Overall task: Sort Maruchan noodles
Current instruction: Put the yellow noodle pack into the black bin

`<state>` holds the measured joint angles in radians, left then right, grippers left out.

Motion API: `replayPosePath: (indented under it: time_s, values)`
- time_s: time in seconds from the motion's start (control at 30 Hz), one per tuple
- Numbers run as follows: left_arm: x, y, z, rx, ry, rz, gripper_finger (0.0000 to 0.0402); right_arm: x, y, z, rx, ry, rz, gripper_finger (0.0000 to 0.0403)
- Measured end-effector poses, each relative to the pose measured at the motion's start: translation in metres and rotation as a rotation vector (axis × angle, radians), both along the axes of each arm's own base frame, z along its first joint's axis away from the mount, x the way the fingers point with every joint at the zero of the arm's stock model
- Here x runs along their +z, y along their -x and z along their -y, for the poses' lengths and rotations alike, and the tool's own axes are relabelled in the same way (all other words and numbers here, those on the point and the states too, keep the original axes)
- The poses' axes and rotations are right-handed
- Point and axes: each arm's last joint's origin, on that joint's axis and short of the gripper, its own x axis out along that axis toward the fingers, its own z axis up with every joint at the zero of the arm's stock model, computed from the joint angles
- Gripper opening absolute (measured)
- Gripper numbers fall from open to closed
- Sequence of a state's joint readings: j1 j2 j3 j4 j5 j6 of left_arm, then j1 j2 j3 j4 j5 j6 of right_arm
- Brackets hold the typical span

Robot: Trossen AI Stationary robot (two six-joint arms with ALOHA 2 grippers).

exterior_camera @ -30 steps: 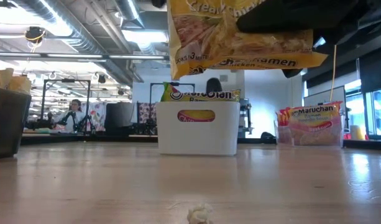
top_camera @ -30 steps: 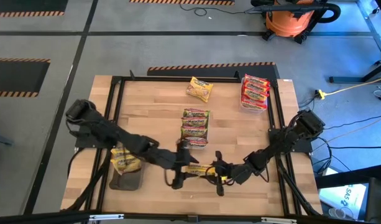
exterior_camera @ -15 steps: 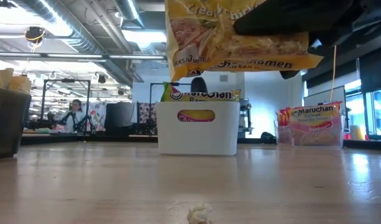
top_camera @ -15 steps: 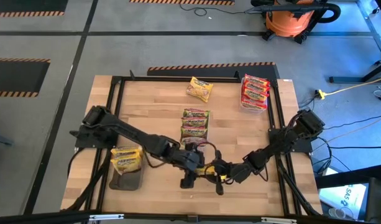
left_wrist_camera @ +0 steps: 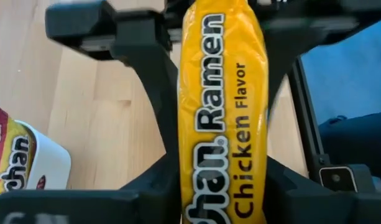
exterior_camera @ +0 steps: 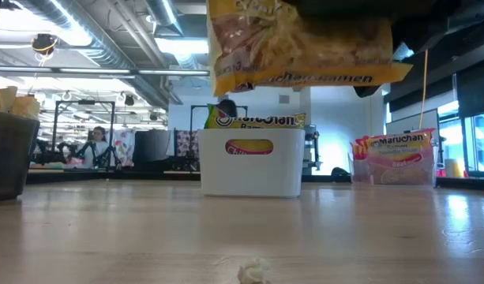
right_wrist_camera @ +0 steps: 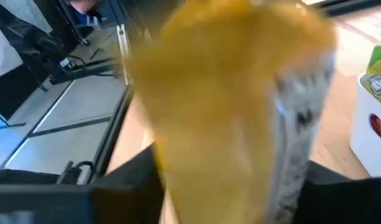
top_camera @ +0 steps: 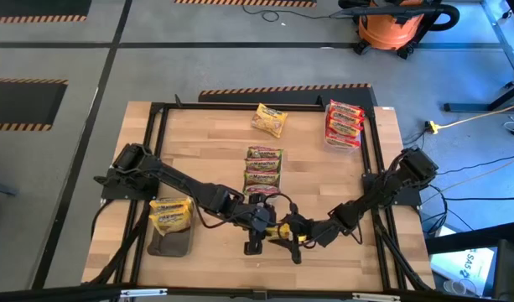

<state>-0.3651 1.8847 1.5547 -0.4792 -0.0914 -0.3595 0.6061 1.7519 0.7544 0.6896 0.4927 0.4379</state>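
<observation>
Both of my end effectors meet near the front middle of the worktop, held above the wood. My left end effector and my right end effector have the same yellow chicken ramen packet between them. My left wrist view shows that packet edge-on, pinched between my left fingers and reaching across to the opposite dark fingers. My right wrist view shows it filling the frame between my right fingers, too blurred to read. From table height the packet hangs well clear of the wood.

Behind it the white tray stands mid-worktop with green-wrapped packets stacked inside, one edge poking above its rim. At the far right corner the clear tray carries red-wrapped packets. On the left, near the front, the dark tray holds yellow packets. One more yellow packet lies loose near the far edge, outside every tray. A small crumb sits on the wood at the front.
</observation>
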Motion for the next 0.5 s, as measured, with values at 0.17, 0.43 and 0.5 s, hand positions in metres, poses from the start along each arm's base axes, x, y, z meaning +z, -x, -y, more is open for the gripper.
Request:
replayPosePath:
  time_s: [0.17, 0.43, 0.5]
  values:
    - [0.000, 0.002, 0.006, -0.014, -0.002, -0.001, 0.0114, 0.001, 0.002, -0.002, 0.034, 0.026, -0.006, 0.0269]
    - [0.029, 0.035, 0.020, -0.013, -0.028, -0.006, 0.0114, 0.018, 0.021, -0.010, 0.113, 0.046, -0.059, 0.0308]
    - [0.038, 0.051, 0.023, -0.005, -0.047, -0.041, 0.0114, 0.023, 0.025, -0.011, 0.109, 0.052, -0.056, 0.0308]
